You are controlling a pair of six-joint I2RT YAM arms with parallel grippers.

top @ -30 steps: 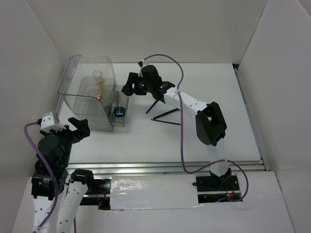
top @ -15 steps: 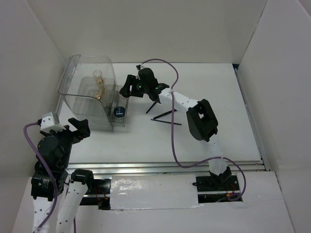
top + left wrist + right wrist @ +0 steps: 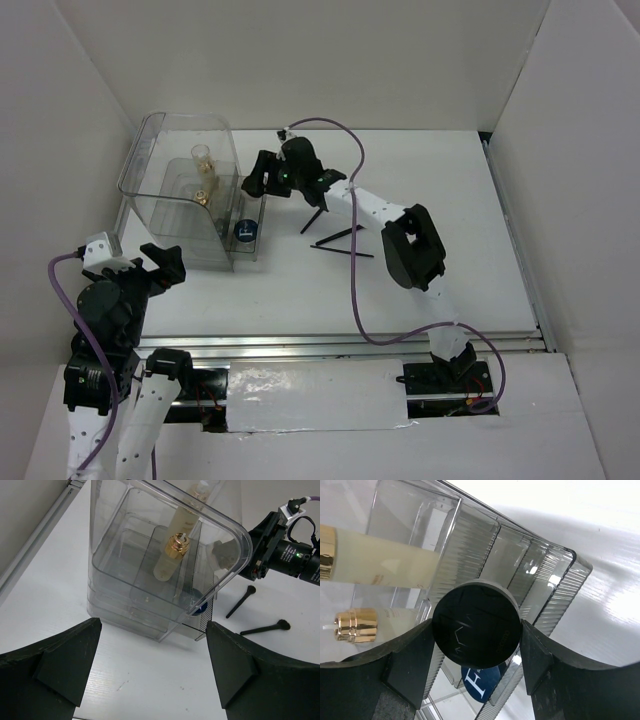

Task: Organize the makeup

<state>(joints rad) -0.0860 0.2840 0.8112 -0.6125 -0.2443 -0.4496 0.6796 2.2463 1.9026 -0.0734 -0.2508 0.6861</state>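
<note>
Right jaws clamped on the black compact [image 3: 476, 624] by the clear box [image 3: 551, 594]; left jaws wide open

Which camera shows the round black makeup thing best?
Right wrist view: the round black compact sits big and sharp, held by the right gripper. From the top, the gripper hides it. The left wrist view doesn't show it clearly.

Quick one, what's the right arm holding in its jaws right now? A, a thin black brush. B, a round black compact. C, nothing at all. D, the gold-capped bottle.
B: the right wrist view shows the round black compact clamped between the right jaws, with the clear box behind it.
</note>
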